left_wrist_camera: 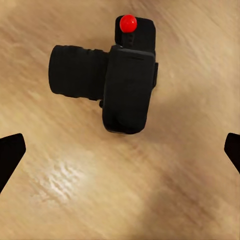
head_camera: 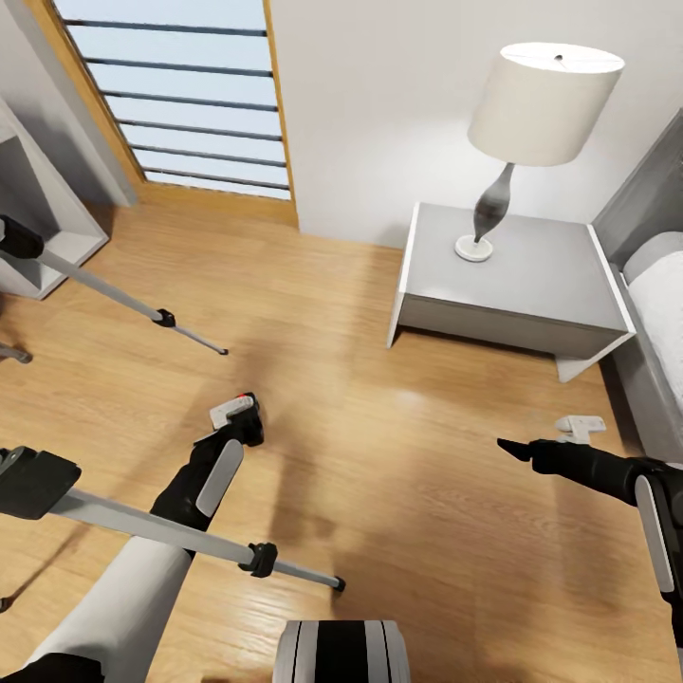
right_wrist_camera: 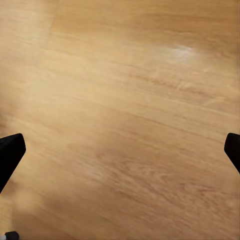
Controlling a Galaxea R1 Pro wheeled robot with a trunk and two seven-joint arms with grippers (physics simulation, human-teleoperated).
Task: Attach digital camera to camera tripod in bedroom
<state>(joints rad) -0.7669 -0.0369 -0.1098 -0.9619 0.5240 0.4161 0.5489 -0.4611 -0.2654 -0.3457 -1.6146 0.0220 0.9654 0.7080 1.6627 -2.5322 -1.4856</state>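
L gripper [left_wrist_camera: 120, 150] hovers, jaws wide apart, digital camera [left_wrist_camera: 112, 80] on floor [left_wrist_camera: 180, 200] just ahead of tips, so advance till body sits centred between them, then close; R gripper [right_wrist_camera: 120, 150] jaws also apart.

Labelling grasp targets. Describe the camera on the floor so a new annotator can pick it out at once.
Start at the grey nightstand with the white lamp, then look across the bare wood floor towards the tripod legs. The digital camera lies there on the boards, below the open left gripper. It is the only small black body with a stubby lens and a bright red button.
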